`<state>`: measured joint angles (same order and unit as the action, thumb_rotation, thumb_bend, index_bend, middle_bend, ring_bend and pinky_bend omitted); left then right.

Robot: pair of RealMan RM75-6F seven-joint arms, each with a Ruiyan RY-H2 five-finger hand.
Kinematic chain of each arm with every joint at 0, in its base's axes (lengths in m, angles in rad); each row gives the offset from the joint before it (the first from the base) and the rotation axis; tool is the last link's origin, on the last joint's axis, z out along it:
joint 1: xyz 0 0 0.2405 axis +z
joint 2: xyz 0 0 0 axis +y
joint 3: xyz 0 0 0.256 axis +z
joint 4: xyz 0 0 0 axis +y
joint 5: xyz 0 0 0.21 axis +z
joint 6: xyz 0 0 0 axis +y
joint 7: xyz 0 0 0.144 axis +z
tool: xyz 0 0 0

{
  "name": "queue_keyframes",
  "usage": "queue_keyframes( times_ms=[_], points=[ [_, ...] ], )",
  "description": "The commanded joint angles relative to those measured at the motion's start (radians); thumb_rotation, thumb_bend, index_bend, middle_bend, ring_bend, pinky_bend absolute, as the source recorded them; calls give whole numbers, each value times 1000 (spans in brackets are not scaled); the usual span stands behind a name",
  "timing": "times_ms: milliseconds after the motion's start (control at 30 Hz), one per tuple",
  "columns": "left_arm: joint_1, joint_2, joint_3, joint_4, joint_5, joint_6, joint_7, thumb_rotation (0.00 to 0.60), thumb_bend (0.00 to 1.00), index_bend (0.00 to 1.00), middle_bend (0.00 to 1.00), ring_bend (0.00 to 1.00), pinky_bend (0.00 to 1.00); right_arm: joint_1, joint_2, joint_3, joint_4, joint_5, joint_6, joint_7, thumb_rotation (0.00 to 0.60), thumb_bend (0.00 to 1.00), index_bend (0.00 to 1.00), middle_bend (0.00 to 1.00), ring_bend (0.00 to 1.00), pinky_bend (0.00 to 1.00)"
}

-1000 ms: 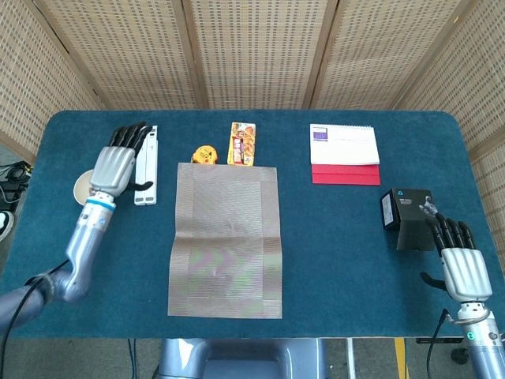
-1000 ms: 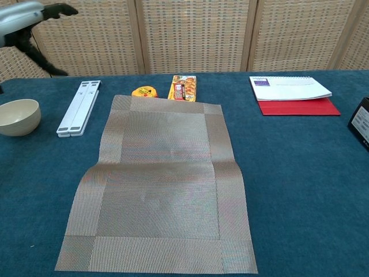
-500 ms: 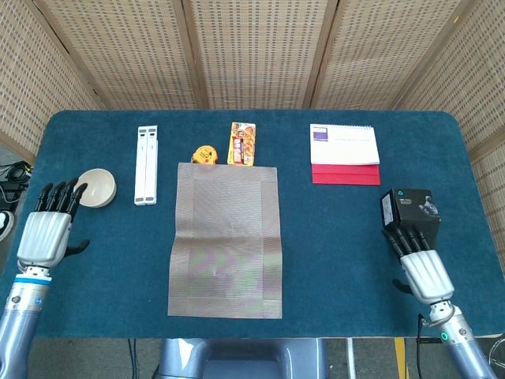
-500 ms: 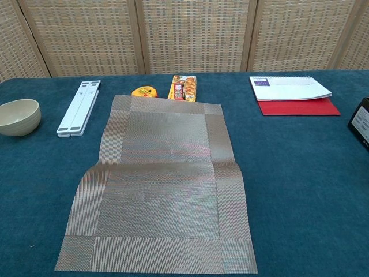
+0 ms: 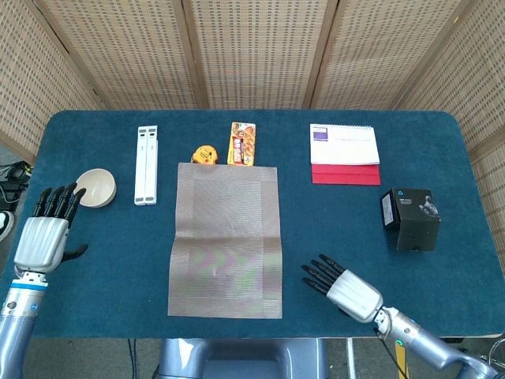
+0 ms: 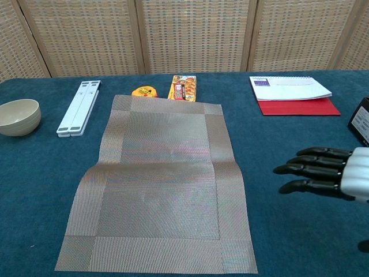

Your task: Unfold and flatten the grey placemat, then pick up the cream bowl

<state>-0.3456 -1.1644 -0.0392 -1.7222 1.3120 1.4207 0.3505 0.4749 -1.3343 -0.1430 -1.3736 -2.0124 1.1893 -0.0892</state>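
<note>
The grey placemat (image 5: 226,239) lies unfolded mid-surface, a slight crease ridge left to flatten. My right hand (image 5: 344,288) hovers beside it, fingers spread, empty. The cream bowl (image 5: 97,187) waits unlifted near my open left hand (image 5: 44,237).

One grey placemat (image 5: 226,240) lies on the blue surface (image 5: 339,229), and there is one cream bowl (image 5: 95,187). One white folded stand (image 5: 146,164) made of two parallel bars sits beside it. At the far edge of the placemat there is one yellow tape measure (image 5: 203,155) and one orange snack packet (image 5: 242,144). One white spiral notepad (image 5: 343,145) rests on one red folder (image 5: 346,174). One black box (image 5: 410,219) stands toward the right side. Two robot hands are in view: one left hand (image 5: 46,234) and one right hand (image 5: 344,287). Behind the surface, woven screen panels (image 5: 251,49) show in the head view
</note>
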Motion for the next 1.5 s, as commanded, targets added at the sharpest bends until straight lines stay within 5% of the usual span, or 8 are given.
queue_keyframes(
  times_ms=[33,733,1500],
  points=[
    [3,-3,-3,3,5,-3,-2,600,0,0,0,0,0,51,-37,5,4,-27,-50,-28,600,0,155,0,0,0],
    [9,-7,-32,24,3,-61,-28,600,0,0,0,0,0,169,-160,21,-97,52,-258,-161,600,0,147,0,0,0],
    [15,-17,-49,37,6,-81,-33,600,0,0,0,0,0,212,-250,25,-57,115,-268,-180,600,0,147,0,0,0]
  ],
)
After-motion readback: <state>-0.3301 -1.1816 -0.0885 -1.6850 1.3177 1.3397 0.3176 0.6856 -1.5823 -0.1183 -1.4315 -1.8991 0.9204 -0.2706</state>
